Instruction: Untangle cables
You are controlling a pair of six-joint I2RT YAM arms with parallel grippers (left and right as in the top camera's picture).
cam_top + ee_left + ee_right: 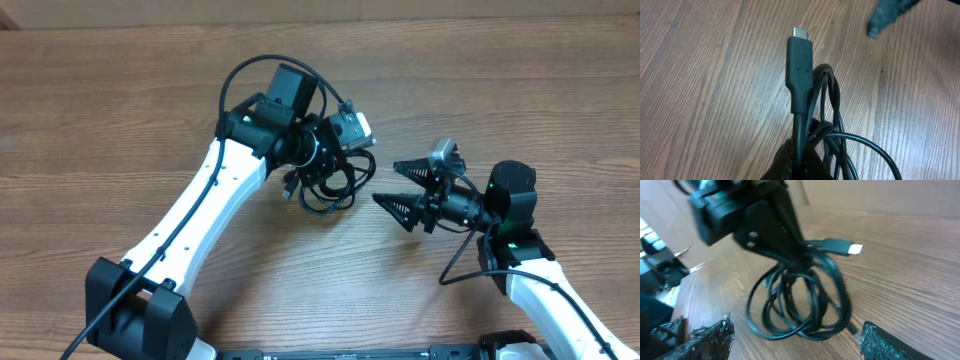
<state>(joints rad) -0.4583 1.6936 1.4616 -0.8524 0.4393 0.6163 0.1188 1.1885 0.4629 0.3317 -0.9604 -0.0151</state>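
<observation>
Near the middle of the desk (100, 90) the cables (330, 188) made one knotted coil, clenched in the left gripper (785, 250). The right gripper (386, 182) stood released at the coil's 3 o'clock. Its best move was to pinch a single outer loop and draw slowly toward 3 o'clock. The knot's crossings were blurred, the plug (800, 65) was sharp, and the left gripper's contact was cut off.

Brown wood-grain table (110, 110), grain running sideways, soft even light, faint sheen
</observation>
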